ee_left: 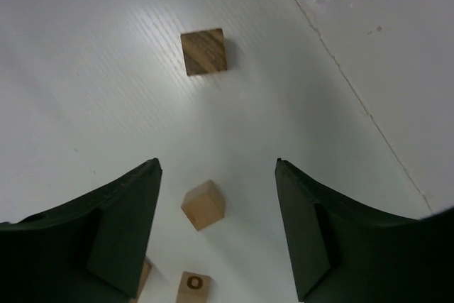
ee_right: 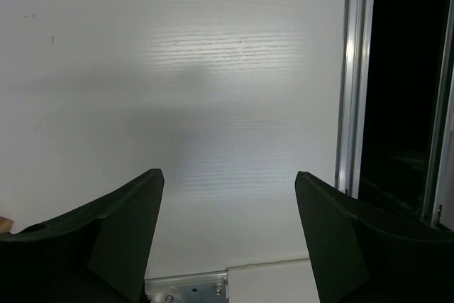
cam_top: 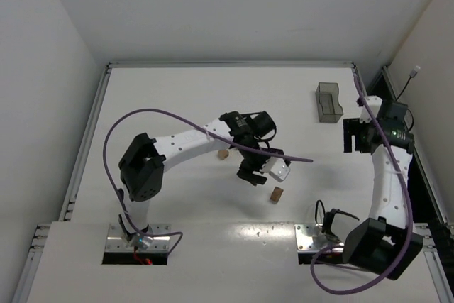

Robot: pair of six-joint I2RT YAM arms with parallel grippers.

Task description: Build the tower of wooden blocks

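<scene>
White table point(cam_top: 177, 97) is filling the scene, with walls closing it in. Left arm point(cam_top: 188, 143) is reaching toward the middle, and right arm point(cam_top: 386, 175) is bending up along the right edge. Dark bin point(cam_top: 328, 101) is sitting near the right gripper point(ee_right: 227, 175), apart from it. That gripper is hanging spread wide, gripping nothing, over bare table beside the metal rail point(ee_right: 352, 69). Left gripper point(ee_left: 216, 168) is also spread wide, hovering over the wood blocks point(ee_left: 194, 285). Light cube point(ee_left: 203, 204) is lying between its fingers, untouched. Dark-grained cube point(ee_left: 204, 51) is lying ahead of the fingertips. It is stacked on another block, and the rest are lying singly on the table.
</scene>
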